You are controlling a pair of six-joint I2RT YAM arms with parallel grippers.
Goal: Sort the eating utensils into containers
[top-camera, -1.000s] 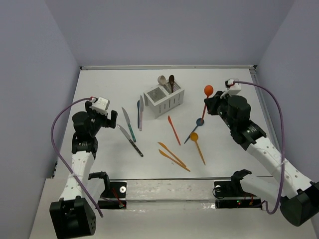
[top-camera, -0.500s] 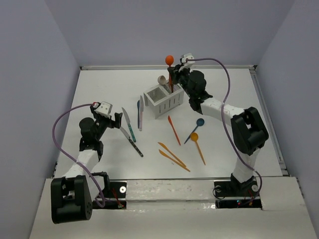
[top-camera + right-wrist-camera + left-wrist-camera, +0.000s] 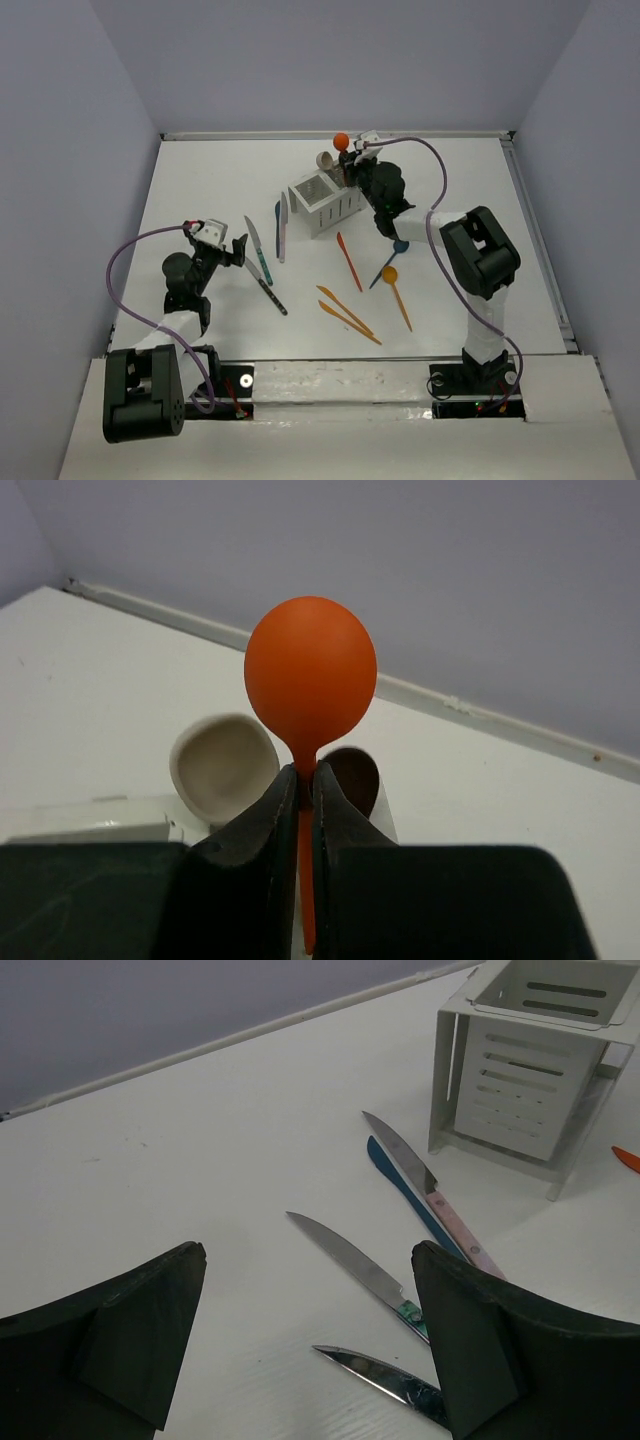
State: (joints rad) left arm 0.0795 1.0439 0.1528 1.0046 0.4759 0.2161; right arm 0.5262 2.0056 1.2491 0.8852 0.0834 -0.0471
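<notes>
My right gripper (image 3: 352, 163) (image 3: 306, 776) is shut on the stem of an orange spoon (image 3: 342, 140) (image 3: 310, 670), held upright with its bowl up over the back compartment of the white caddy (image 3: 326, 203) (image 3: 520, 1070). A beige spoon (image 3: 325, 158) (image 3: 222, 765) and a dark brown spoon (image 3: 351, 775) stand in that compartment. My left gripper (image 3: 238, 249) (image 3: 308, 1250) hangs open above the table, beside a teal-handled knife (image 3: 259, 250) (image 3: 352, 1263) and a black-handled knife (image 3: 263, 284) (image 3: 385, 1377).
A blue knife (image 3: 278, 228) (image 3: 402, 1188) and a pink-handled knife (image 3: 284, 226) (image 3: 425, 1182) lie left of the caddy. In front of it lie an orange knife (image 3: 348, 260), two more orange utensils (image 3: 346, 313), a blue spoon (image 3: 392, 260) and an orange spoon (image 3: 396, 295).
My right arm swung from the right side of the table to the caddy with the orange spoon, then lowered it. The left gripper sank a little toward the knives.
</notes>
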